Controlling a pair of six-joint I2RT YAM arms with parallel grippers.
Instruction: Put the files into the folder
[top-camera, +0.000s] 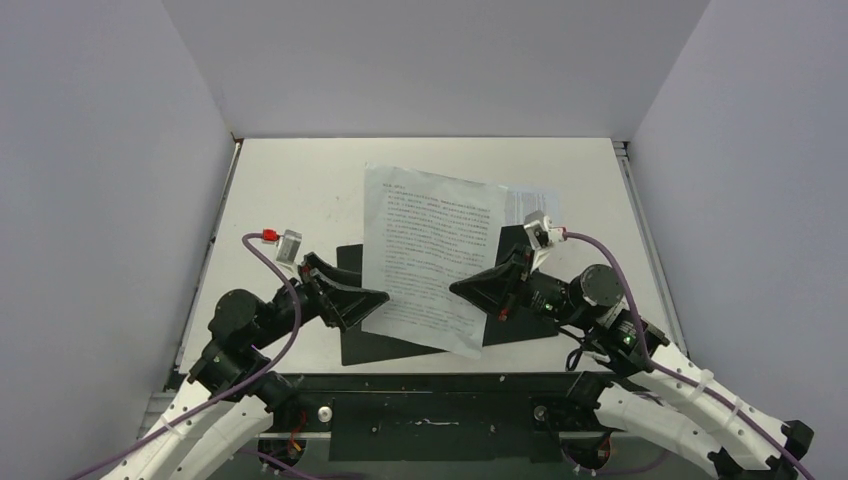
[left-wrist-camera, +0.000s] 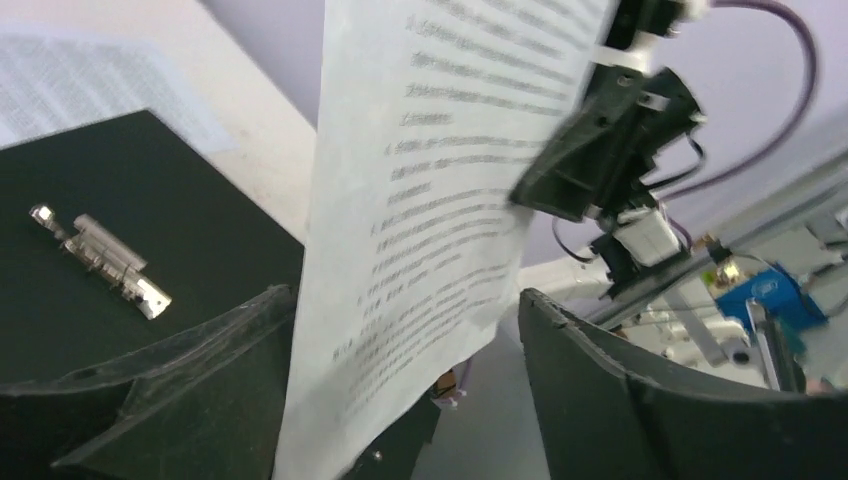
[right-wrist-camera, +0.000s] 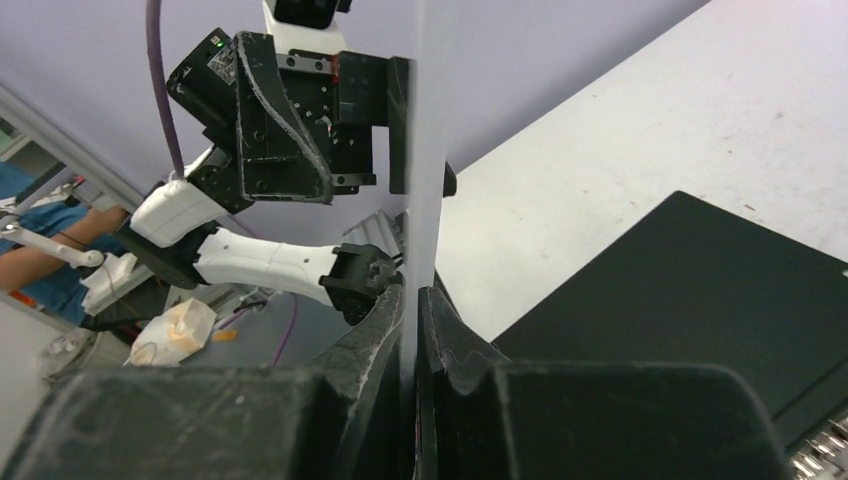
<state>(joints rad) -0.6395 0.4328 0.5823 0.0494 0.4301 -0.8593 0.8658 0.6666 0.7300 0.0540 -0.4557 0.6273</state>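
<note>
File sheet (top-camera: 430, 250), from above, hangs over the open folder (top-camera: 390, 345) at the bench's (top-camera: 300, 190) near edge. Left wrist: left end effector (left-wrist-camera: 405, 300) gapes around it, gripping nothing. Right wrist: right end effector (right-wrist-camera: 412, 295) alone pinches its edge, so the sheet may swing or slip.

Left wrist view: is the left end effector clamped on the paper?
No: the left end effector stands open, the white printed paper sheet passing between its fingers.
</note>
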